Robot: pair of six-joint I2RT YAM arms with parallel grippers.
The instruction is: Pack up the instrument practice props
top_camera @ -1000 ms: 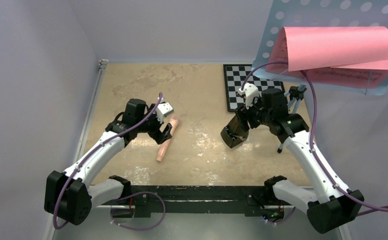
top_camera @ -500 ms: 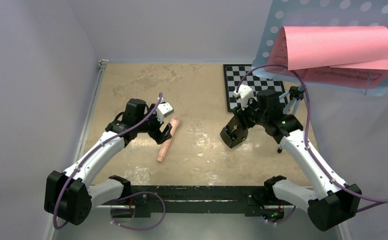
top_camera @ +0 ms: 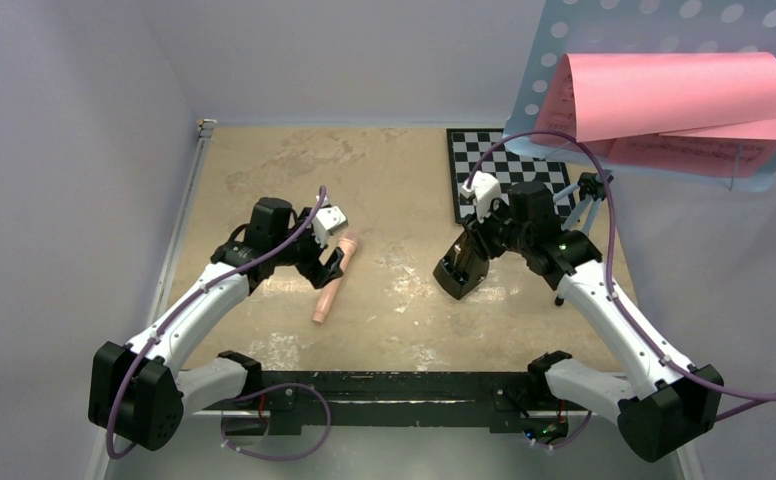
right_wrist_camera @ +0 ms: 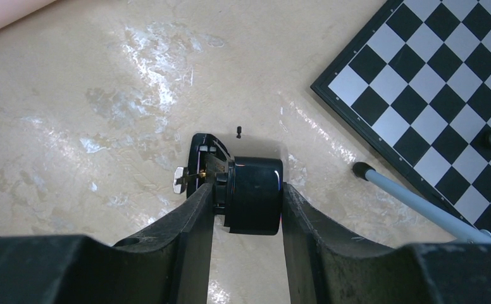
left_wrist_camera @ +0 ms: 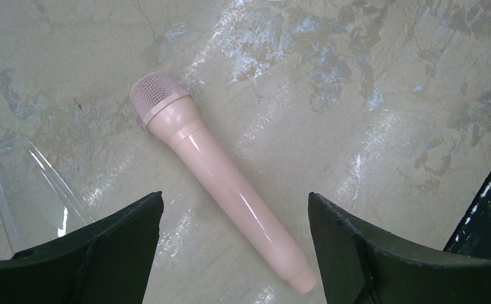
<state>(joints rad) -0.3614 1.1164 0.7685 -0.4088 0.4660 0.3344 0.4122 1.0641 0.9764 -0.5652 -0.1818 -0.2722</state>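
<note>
Left gripper (left_wrist_camera: 233, 201): hung with its fingers spread wide and nothing between the pads.
Microphone (left_wrist_camera: 211, 168): the pink toy lay flat on the table directly below that gap. It slanted across the gap, mesh head ahead of the fingers and to their left, tail end close by the right-hand finger. It was not gripped.
Table (top_camera: 384, 170): a worn beige top lay under both grippers.
Right gripper (right_wrist_camera: 248, 193): its fingers were drawn in and clamped on the metronome, one finger against each side.
Metronome (right_wrist_camera: 255, 177): the small black body sat in that clamp, low over the table, with its front panel and a small metal key on the side left of the fingers.
Chessboard (right_wrist_camera: 433, 69): lay flat ahead of the right gripper and to its right, apart from the metronome.
Music stand (top_camera: 614, 20): the light-blue perforated desk rose beyond the right gripper and to its right. One pale tripod leg (right_wrist_camera: 414, 199) ended in a black foot just to the right of the fingers.
Sheet music (top_camera: 664, 95): pink pages rested on the stand's desk, above that gripper and well apart from it.
</note>
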